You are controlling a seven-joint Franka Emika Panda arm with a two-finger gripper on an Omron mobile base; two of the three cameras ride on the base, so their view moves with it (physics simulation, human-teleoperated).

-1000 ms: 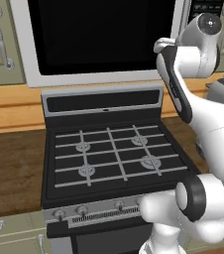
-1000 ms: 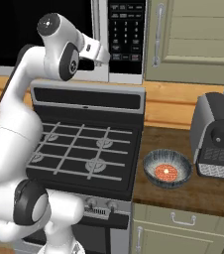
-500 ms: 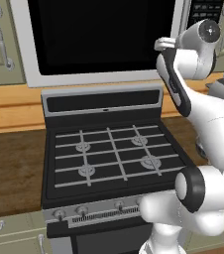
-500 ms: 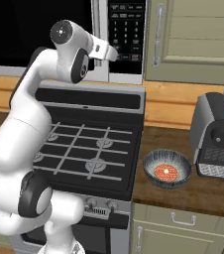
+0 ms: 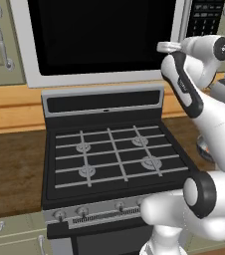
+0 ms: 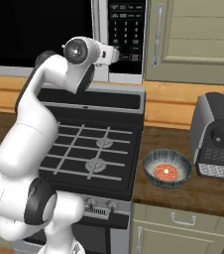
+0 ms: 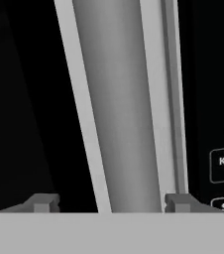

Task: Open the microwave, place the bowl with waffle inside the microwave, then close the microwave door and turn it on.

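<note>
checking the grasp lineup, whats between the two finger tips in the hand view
In the hand view, the door's long grey bar handle stands between the two fingertips, with a gap on each side; the jaws have not yet closed on it.

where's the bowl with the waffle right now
In the right base view, the small dark grey ribbed bowl holding the reddish-brown waffle sits on the wooden counter, right of the black stove and beside the grey coffee machine.

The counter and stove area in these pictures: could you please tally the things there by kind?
Microwave: 1
Stove: 1
Coffee machine: 1
Bowl: 1
Waffle: 1
Total: 5
</note>
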